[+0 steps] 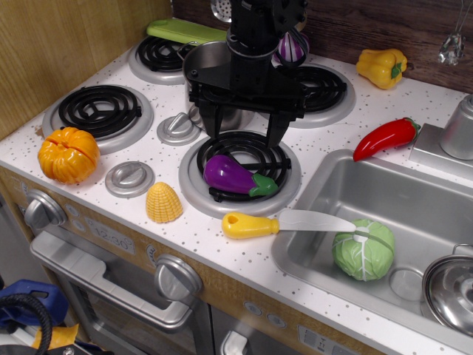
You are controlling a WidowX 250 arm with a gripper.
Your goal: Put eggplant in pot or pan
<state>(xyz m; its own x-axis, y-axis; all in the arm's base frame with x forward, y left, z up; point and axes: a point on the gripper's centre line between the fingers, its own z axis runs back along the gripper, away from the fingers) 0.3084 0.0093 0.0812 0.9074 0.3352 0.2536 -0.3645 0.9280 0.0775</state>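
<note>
White speckled counter (414, 111) noted. My end effector (239, 127) hangs spread apart above the glossy purple plastic eggplant (229, 175); I should descend centred, clamping across its midsection.

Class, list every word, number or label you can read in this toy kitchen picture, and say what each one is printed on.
"12:30", faint and only probably that: on the clock panel at the stove front, left of the large knob.
Small markings on the front panel lower right: too blurred to read.
Nothing legible on the eggplant, pot or knife.
</note>
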